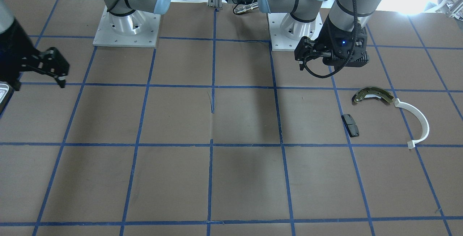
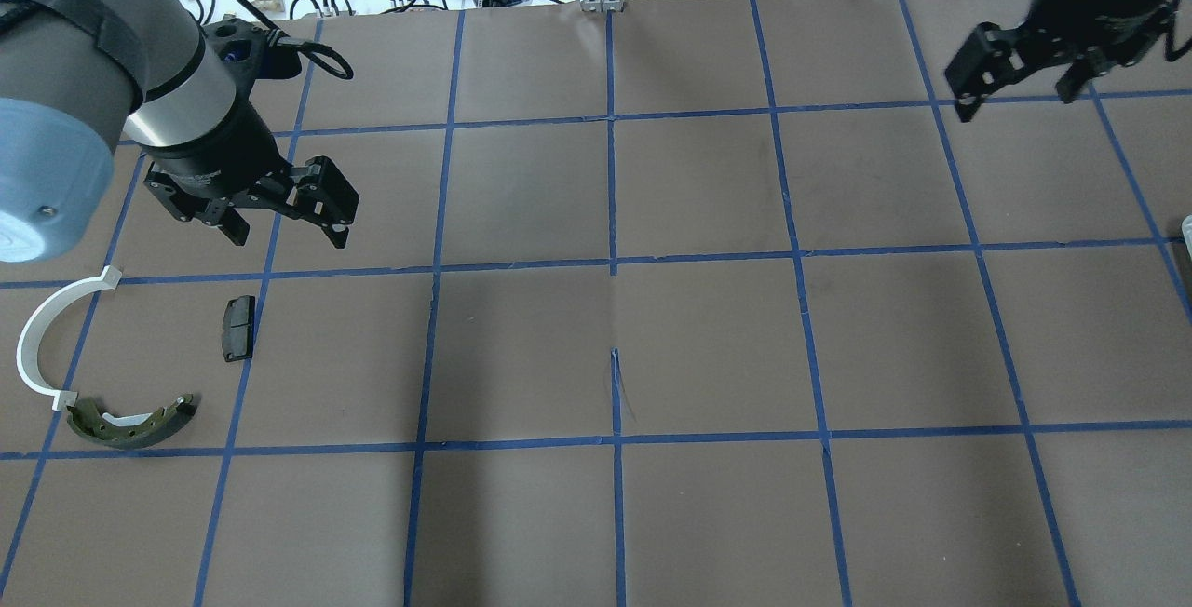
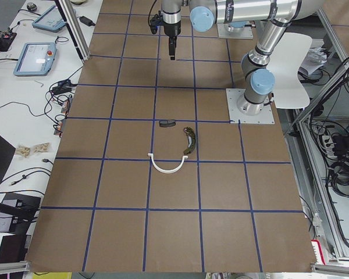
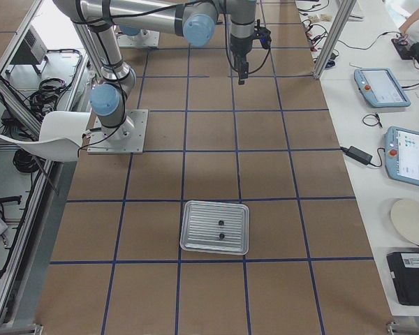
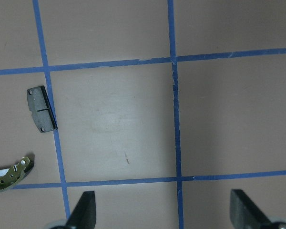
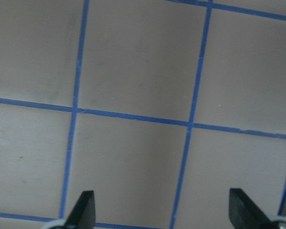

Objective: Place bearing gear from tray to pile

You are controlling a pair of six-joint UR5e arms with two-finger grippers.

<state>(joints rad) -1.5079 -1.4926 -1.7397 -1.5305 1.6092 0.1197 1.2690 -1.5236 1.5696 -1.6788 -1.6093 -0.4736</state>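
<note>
Nearest the right-end camera, the tray (image 4: 195,241) holds two dark specks (image 4: 217,223), one presumably the bearing gear (image 4: 221,236). Right gripper (image 2: 1020,97), jaws apart and empty, hovers on that side, likely to fetch; left gripper (image 2: 284,225), likewise spread, hangs by the pile (image 2: 130,421).

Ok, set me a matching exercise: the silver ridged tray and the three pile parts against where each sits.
A curved olive-grey metal brake shoe
B white plastic arc
C small black rectangular pad
D silver ridged tray

1 holds two small dark parts
2 closest to the left gripper
3 pile part nearest the robot
4 outermost on the robot's left

Pairs: A-3, B-4, C-2, D-1
</note>
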